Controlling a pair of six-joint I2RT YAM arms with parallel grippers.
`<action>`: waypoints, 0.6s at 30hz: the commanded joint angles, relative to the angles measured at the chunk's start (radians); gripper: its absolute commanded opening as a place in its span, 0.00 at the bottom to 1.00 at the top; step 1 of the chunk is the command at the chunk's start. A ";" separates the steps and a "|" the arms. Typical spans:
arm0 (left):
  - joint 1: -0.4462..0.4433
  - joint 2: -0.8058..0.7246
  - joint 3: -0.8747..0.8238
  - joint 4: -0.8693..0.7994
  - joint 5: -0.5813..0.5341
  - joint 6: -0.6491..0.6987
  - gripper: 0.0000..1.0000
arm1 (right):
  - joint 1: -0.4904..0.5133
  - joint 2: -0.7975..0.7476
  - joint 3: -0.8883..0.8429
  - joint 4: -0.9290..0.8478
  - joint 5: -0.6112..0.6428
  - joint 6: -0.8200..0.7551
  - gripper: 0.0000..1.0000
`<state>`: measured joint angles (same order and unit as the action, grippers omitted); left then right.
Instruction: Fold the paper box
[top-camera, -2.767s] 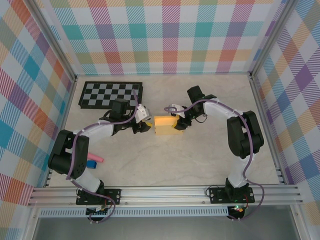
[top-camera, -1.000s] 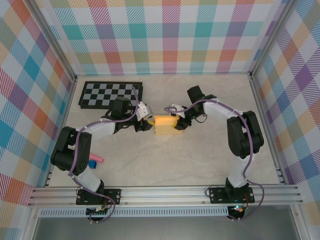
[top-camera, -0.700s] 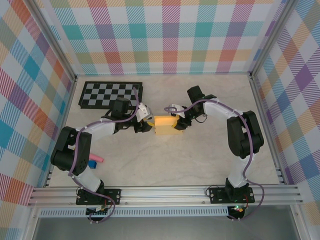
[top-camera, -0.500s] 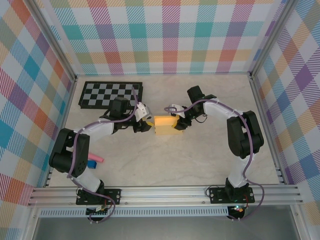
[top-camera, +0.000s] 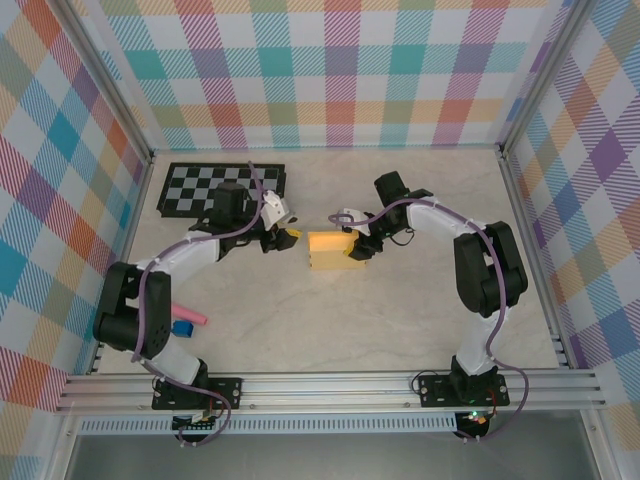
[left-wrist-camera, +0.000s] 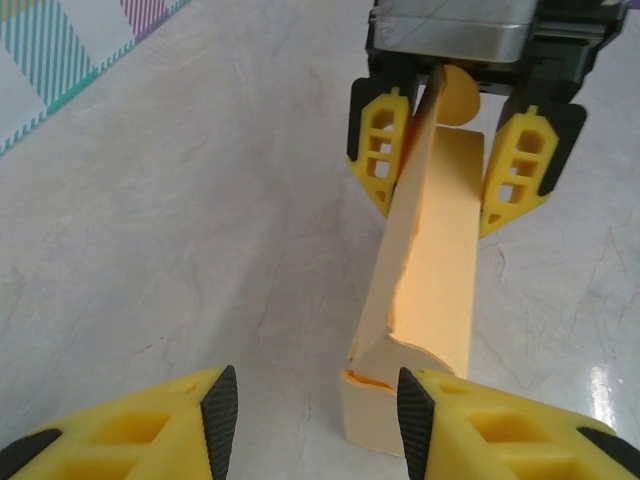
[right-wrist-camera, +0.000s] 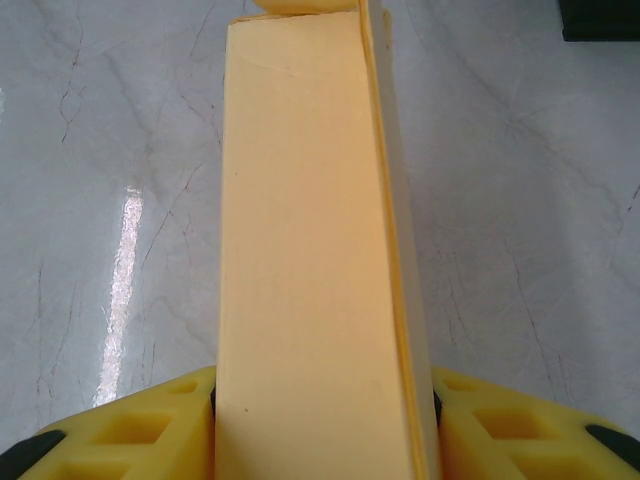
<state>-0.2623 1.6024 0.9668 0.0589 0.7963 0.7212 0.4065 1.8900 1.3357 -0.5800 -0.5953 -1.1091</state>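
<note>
Right gripper (left-wrist-camera: 455, 150) is clamping the mostly folded paper box (left-wrist-camera: 432, 270); left gripper (left-wrist-camera: 315, 412) is hanging open nearby, end flap (left-wrist-camera: 388, 352) seemingly loose.

You've got a pale marbled tabletop (top-camera: 400, 320), boxed by pastel plaid walls (top-camera: 340, 70) at 9, 12 and 3 o'clock. Silver aluminium frame rail (top-camera: 330, 385) at 6. White glare streak (right-wrist-camera: 122, 270) on the marble.

Table (top-camera: 400, 320): paper box (top-camera: 330, 248), checkerboard (top-camera: 195, 190), pieces (top-camera: 190, 318)
</note>
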 joint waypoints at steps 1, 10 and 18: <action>-0.016 0.046 0.034 0.065 0.036 -0.034 0.48 | 0.007 0.049 -0.015 -0.044 0.003 -0.019 0.48; -0.041 0.043 0.055 0.141 0.059 -0.151 0.49 | 0.005 0.053 -0.018 -0.041 0.004 -0.018 0.48; -0.069 0.082 0.075 0.087 0.062 -0.082 0.48 | 0.008 0.058 -0.010 -0.047 0.007 -0.021 0.48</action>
<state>-0.3145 1.6676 1.0191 0.1570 0.8219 0.6060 0.4065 1.8927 1.3373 -0.5800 -0.5961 -1.1091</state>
